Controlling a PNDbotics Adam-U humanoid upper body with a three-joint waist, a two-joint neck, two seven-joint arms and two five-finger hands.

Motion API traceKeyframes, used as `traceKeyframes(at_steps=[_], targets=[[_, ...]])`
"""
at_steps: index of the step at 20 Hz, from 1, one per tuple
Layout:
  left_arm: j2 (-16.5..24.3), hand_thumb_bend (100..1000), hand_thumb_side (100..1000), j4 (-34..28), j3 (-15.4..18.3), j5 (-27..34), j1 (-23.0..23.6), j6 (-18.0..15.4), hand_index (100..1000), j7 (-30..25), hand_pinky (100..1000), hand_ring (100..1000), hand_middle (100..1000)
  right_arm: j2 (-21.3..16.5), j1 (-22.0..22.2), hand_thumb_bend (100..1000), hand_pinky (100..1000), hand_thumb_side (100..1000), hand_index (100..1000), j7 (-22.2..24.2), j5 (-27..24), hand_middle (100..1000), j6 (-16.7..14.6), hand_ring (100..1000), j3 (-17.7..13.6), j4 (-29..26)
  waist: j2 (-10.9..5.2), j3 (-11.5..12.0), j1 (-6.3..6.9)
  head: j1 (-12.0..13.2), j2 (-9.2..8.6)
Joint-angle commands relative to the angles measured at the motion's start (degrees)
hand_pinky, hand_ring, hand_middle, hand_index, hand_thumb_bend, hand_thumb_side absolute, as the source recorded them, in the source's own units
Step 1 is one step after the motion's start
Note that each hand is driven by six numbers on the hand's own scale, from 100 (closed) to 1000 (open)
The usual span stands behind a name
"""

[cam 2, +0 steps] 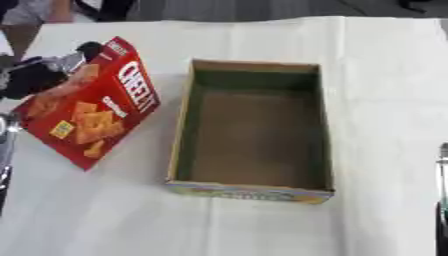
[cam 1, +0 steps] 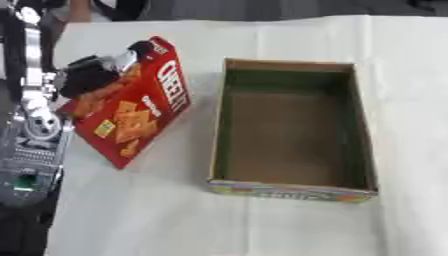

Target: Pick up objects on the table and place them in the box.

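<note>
While the open cardboard box sits empty on the white tabletop, the left robot hand is open with its fingers over the upper edge of a red Cheez-It cracker box, which is tilted just left of the cardboard box. The right arm shows only at the right eye view's edge.

A red cardboard cracker box, printed with orange crackers and white lettering, is tilted with its lower corner set on the white-covered counter. Just beside it, to the right, an open rectangular cardboard box is seen empty, with a brown floor and greenish inner walls.
</note>
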Motion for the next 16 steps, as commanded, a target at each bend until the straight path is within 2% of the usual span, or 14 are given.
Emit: traceKeyframes(at_steps=[1,5,8,16], targets=[[-0.71,1000,171,-0.79,1.4,2.06,1.7,0.68,798,4.92,737,717,769,-0.98,0.0,100,279,686,637,-0.18,0.44,553,0.16,487,-0.51,-0.78,-0.57,0.38,0.13,0.29,0.03],[-2.57,996,142,-0.79,-0.6,12.18,6.53,-3.69,792,11.29,754,722,769,-1.43,0.25,100,278,686,637,-0.33,0.77,552,0.32,486,-0.64,-0.78,-0.56,1.43,0.56,0.27,0.03],[-3.38,1000,155,-0.79,-1.25,17.11,8.72,-6.15,788,12.78,752,713,764,-1.62,0.4,100,278,687,637,-0.42,0.96,552,0.43,486,-0.72,-0.78,-0.64,2.3,0.69,0.43,0.03],[-4.8,1000,196,-0.79,-1.47,18.31,10.02,-6.95,791,12.08,756,711,765,-1.83,0.57,100,281,687,638,-0.6,1.34,554,0.62,488,-0.85,-0.78,-0.94,3.11,0.87,0.56,0.03]])
